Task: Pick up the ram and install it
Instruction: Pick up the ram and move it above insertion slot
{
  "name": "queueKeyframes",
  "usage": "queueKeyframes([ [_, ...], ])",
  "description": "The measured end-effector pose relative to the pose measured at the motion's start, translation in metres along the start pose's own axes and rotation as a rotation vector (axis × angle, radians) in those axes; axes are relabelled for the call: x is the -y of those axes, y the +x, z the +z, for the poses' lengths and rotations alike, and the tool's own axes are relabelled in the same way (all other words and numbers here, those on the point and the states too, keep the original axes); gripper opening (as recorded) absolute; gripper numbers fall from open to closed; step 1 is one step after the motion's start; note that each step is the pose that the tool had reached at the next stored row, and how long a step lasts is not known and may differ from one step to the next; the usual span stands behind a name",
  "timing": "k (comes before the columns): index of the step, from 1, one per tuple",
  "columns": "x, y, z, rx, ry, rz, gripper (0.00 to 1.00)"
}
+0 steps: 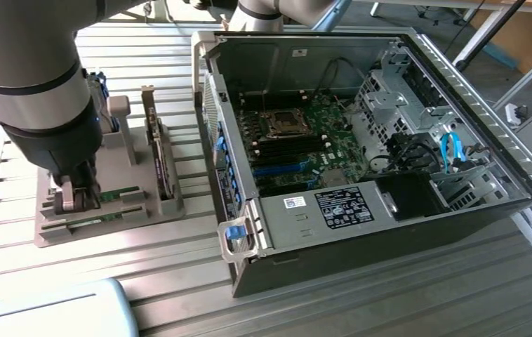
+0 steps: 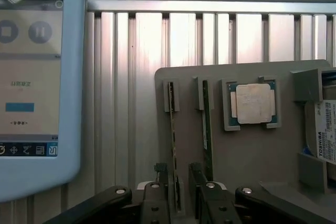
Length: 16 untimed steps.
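At the grey moulded parts holder on the slatted aluminium table, the black two-fingered gripper stands low over one end of the ram, a thin green circuit-board stick set on edge in its slot. The jaws are spread wide, one finger on each side of the board. A gap shows between the board and at least one finger, so nothing is gripped. A second green stick stands in the neighbouring slot, just outside one finger. Past it the holder carries a square silver-capped processor and a silver hard drive with a white label. A pale blue tablet-like pendant lies beside the holder. The open black computer case sits to the exterior view's right of the holder, its green motherboard exposed.
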State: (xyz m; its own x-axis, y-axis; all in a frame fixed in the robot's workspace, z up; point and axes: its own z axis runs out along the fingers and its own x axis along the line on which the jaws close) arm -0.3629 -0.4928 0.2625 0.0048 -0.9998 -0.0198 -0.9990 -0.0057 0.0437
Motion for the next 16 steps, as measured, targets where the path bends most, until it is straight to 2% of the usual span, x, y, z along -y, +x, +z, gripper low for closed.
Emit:
queueKeyframes([
  [4, 0.0004, 0.000, 0.0081, -0.0004, -0.0002, -0.007, 0.30],
  [9, 0.0008, 0.001, 0.0163, -0.0027, -0.0013, -0.063, 0.30],
  [16, 0.0012, 0.001, 0.0272, -0.0035, -0.0016, -0.081, 0.30],
])
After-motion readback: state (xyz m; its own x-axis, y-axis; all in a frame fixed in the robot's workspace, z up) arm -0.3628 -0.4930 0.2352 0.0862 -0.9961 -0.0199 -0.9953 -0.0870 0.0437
